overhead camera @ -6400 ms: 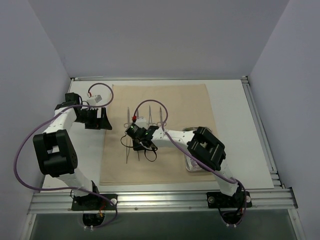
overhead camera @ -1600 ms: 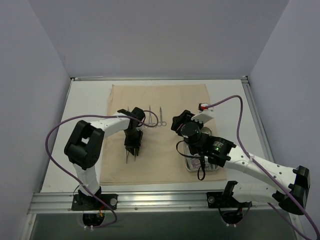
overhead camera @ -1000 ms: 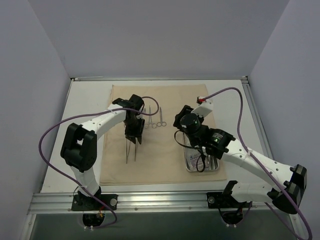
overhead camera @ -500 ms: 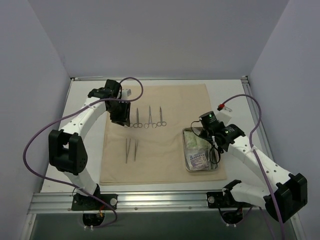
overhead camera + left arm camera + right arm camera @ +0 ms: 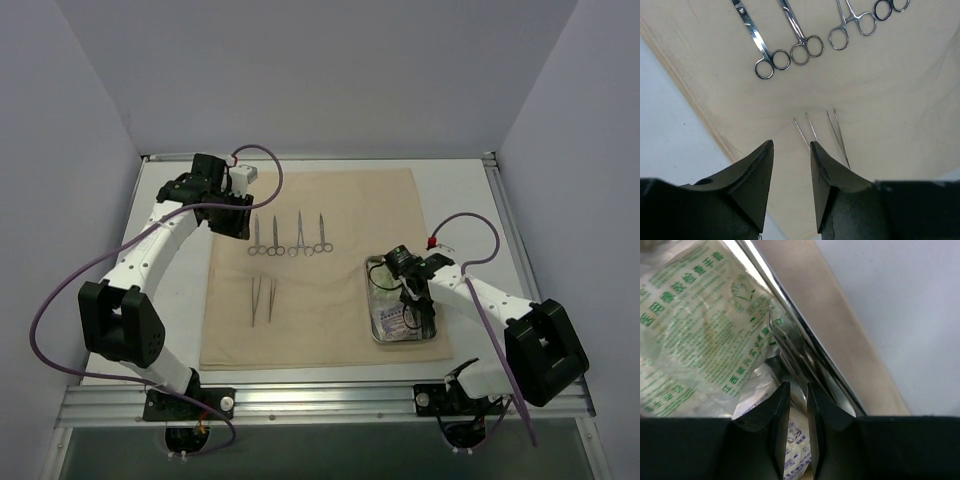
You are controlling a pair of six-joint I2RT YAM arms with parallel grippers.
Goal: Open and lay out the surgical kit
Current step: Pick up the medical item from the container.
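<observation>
The surgical kit's beige cloth (image 5: 330, 200) lies spread flat. On it is a row of ring-handled clamps (image 5: 288, 238) and, nearer, two tweezers (image 5: 263, 300). The steel tray (image 5: 372, 300) at the cloth's right holds pale packets (image 5: 396, 322). My left gripper (image 5: 233, 220) hangs open above the cloth's far left part. Its fingers (image 5: 765, 170) hold nothing, and the clamps (image 5: 800, 47) and tweezers (image 5: 810, 131) lie beyond them. My right gripper (image 5: 411, 300) is down inside the tray, with only a narrow gap (image 5: 796, 390) between the jaws. A green-printed packet (image 5: 695, 325) lies to its left. A blue-printed packet (image 5: 799, 455) shows through the gap.
The tray's steel wall (image 5: 807, 342) runs just right of my right fingers, and thin steel pieces (image 5: 774, 327) lie along it. Beyond it come a strip of cloth (image 5: 840, 315) and white table (image 5: 905, 300). The cloth's left edge meets the white table (image 5: 665, 125) under my left gripper.
The left arm has left the tweezers and swung back to the far left. The right arm has drawn in and dropped into the tray, its jaws narrowing.
</observation>
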